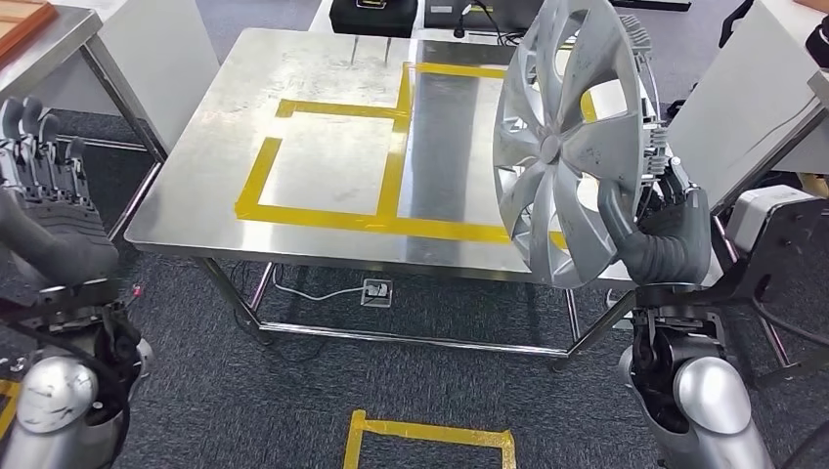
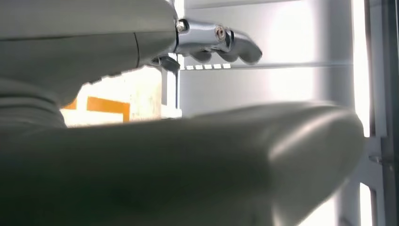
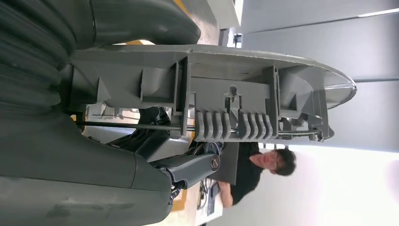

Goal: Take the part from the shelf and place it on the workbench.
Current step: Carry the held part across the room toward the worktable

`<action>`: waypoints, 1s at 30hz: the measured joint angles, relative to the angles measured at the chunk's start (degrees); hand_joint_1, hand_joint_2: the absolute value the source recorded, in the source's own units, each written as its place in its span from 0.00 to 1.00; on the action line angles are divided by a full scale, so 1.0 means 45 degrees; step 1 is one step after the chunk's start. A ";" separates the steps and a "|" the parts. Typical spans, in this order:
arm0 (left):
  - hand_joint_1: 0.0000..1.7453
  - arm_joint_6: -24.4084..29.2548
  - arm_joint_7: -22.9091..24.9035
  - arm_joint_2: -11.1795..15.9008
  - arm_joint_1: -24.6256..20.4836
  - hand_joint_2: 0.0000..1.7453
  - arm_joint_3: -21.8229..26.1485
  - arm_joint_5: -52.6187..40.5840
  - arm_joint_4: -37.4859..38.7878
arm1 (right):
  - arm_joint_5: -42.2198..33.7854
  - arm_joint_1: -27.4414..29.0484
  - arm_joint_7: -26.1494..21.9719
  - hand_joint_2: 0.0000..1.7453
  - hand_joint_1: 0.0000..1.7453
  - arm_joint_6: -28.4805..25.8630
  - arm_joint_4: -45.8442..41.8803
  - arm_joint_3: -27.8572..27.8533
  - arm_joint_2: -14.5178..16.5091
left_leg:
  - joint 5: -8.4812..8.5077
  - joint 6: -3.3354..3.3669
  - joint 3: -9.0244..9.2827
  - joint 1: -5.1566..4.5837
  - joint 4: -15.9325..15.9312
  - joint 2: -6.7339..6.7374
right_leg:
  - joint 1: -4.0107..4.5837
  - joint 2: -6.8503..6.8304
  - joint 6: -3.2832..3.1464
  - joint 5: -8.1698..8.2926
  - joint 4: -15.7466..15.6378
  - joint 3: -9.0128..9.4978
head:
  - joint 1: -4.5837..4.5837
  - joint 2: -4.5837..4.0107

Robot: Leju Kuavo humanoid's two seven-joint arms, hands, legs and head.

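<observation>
Hubcap [image 1: 562, 147] – upright over table's [image 1: 323, 166] right edge | right hand [image 1: 665, 239] grips its lower rim, thumb across front | left hand [image 1: 44, 205] beside table's left edge – fingers straight, holding nothing

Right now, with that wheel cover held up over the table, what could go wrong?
The right hand grips the wheel cover only at its lower rim, nearly upright, so it might tip or slip. It hangs over the metal table's right edge and could land half off. The left hand holds nothing and is too far to steady it.
</observation>
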 joint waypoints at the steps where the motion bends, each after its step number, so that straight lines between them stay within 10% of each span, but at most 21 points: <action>1: 0.00 0.0025 -0.0035 -0.0007 -0.0006 0.00 -0.0004 0.0012 0.0000 | 0.0007 0.0009 -0.0002 1.00 1.00 0.0005 0.0013 0.0002 0.0002 | 0.0031 0.0066 0.0000 0.0027 -0.0029 -0.0018 | -0.0012 0.0010 0.0071 -0.0129 0.0159 -0.0107 | 0.0028 0.0000; 5: 0.00 0.0050 -0.0109 -0.0053 -0.0007 0.00 -0.0030 0.0052 0.0004 | 0.0057 0.0040 -0.0039 1.00 1.00 0.0005 0.0043 0.0027 0.0005 | 0.0087 0.0203 -0.0065 0.0062 -0.0066 -0.0073 | -0.0112 0.0057 0.0298 -0.1410 0.2942 -0.1429 | 0.0281 0.0000; 7: 0.00 0.0050 -0.0114 -0.0069 0.0001 0.00 -0.0044 0.0061 0.0011 | 0.0059 0.0102 -0.0039 1.00 1.00 0.0005 0.0085 0.0077 0.0007 | 0.0092 0.0209 -0.0081 0.0059 -0.0064 -0.0103 | -0.0137 0.0058 0.0309 -0.1393 0.3520 -0.1702 | 0.0363 0.0000; 12: 0.00 0.0035 -0.0126 -0.0104 -0.0017 0.00 -0.0055 0.0067 0.0016 | 0.0079 0.0083 -0.0036 1.00 1.00 0.0005 0.0120 0.0126 0.0005 | 0.0157 0.0078 -0.0113 0.0037 -0.0079 -0.0177 | -0.0054 0.0100 0.0027 -0.0015 0.0129 0.0001 | 0.0515 0.0000; 17: 0.00 0.0034 -0.0130 -0.0112 -0.0031 0.00 -0.0064 0.0065 0.0023 | 0.0085 0.0084 -0.0023 1.00 1.00 0.0004 0.0120 0.0142 0.0024 | 0.0006 -0.0245 -0.0410 0.0039 0.0183 -0.0131 | -0.0070 0.0060 -0.0301 0.0118 -0.0408 0.0252 | 0.0419 0.0000; 22: 0.00 0.0045 -0.0127 -0.0107 0.0040 0.00 -0.0072 0.0070 0.0055 | 0.0085 0.0141 -0.0016 1.00 1.00 0.0004 0.0149 0.0191 0.0051 | -0.1057 -0.0288 -0.1830 0.0013 0.3148 -0.0081 | -0.0032 0.0044 -0.0456 0.0122 -0.0453 0.0311 | 0.0063 0.0000; 26: 0.00 0.0046 -0.0130 -0.0107 0.0022 0.00 -0.0073 0.0067 0.0062 | 0.0083 0.0165 -0.0005 1.00 1.00 0.0012 0.0166 0.0203 0.0051 | 0.0116 -0.0204 -0.0550 0.0004 0.0637 0.0006 | -0.0017 0.0078 -0.0357 -0.0049 -0.0228 0.0304 | -0.0094 0.0000; 30: 0.00 0.0043 -0.0133 -0.0112 0.0023 0.00 -0.0082 0.0064 0.0050 | 0.0084 0.0147 -0.0005 1.00 1.00 0.0022 0.0164 0.0199 0.0047 | 0.0056 -0.0056 -0.0073 -0.0075 -0.0067 -0.0021 | 0.0040 0.0091 -0.0133 -0.0103 -0.0076 0.0153 | -0.0083 0.0000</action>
